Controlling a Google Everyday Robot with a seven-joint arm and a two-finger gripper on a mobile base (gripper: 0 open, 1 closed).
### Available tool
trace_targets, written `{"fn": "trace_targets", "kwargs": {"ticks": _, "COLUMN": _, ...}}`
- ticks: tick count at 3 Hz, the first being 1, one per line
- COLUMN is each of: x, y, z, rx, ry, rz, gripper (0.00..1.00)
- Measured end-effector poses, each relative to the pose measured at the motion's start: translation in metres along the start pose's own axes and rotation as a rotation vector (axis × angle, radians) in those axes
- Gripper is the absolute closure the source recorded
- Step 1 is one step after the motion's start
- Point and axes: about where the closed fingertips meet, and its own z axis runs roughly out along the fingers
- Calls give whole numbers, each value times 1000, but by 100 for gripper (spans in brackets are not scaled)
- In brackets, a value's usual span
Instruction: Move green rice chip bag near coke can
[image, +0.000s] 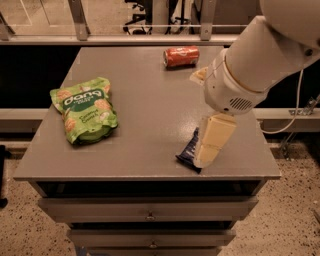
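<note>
Green rice chip bag (84, 109) lying left on the grey surface (150, 110), coke can (181, 56) on its side far back, gripper (210, 147) over a dark blue wrapped bar (187, 150), jaws fully open.

A grey bench (145, 125) with drawers (150, 209) beneath it stands on a speckled floor (25, 225). A dark blue wrapped bar (187, 153) lies near its front right edge, partly hidden by the hand (209, 156) hanging over it. A white cable (296, 107) droops at the right.
</note>
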Motion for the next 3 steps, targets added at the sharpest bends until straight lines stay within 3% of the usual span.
{"fn": "trace_targets", "kwargs": {"ticks": 1, "x": -20, "y": -2, "z": 11, "rx": 8, "ry": -42, "rz": -19, "gripper": 0}}
{"fn": "trace_targets", "kwargs": {"ticks": 3, "x": -104, "y": -30, "z": 73, "rx": 14, "ry": -158, "rz": -42, "gripper": 0}}
